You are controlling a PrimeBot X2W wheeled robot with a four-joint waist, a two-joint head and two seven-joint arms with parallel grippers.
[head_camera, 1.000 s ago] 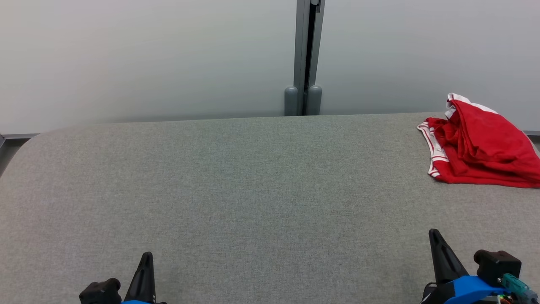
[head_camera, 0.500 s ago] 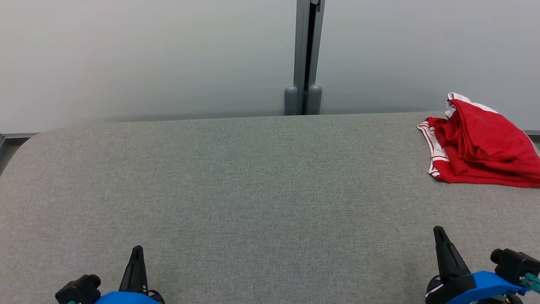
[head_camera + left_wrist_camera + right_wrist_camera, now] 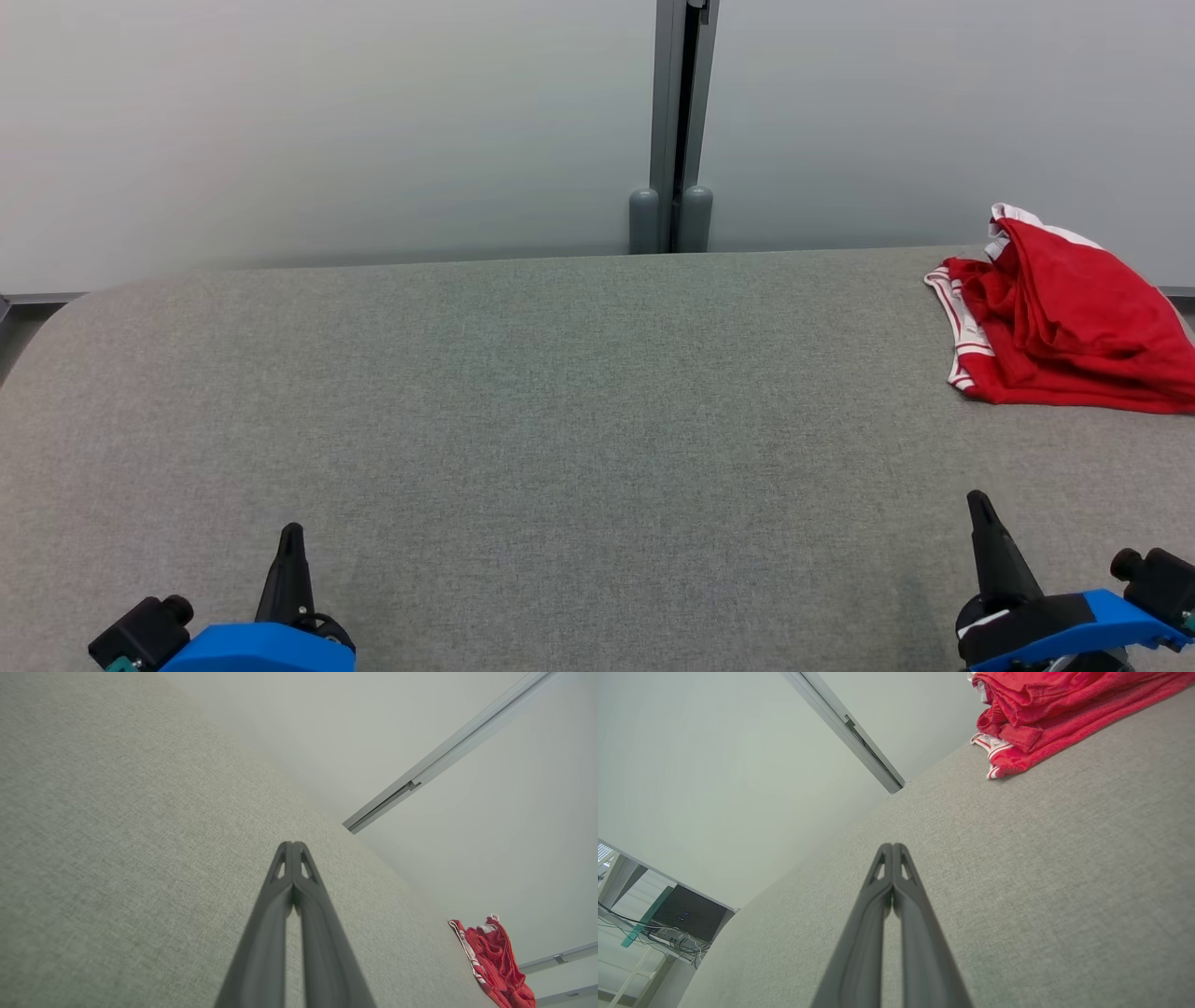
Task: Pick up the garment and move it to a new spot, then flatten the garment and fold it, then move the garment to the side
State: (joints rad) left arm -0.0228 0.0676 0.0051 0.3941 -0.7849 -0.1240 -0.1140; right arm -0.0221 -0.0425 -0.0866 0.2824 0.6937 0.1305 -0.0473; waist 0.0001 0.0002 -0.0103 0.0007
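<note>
Lying bunched: red garment (image 3: 1074,322), woven tabletop (image 3: 560,420)

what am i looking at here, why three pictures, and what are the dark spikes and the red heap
This is a two-armed robot seen through its own cameras. The wide picture comes from a camera on its head, looking down at a grey fabric-covered table. The two dark spikes at the bottom are its grasping parts: the left tool and the right tool, each on a blue wrist. The other two pictures come from cameras on those wrists, each looking along that tool's two long fingers. In both, the fingers are pressed together, so both tools are shut and hold nothing. The red heap is a garment with white striped trim, lying loosely folded at the table's far right, apart from both tools.
</note>
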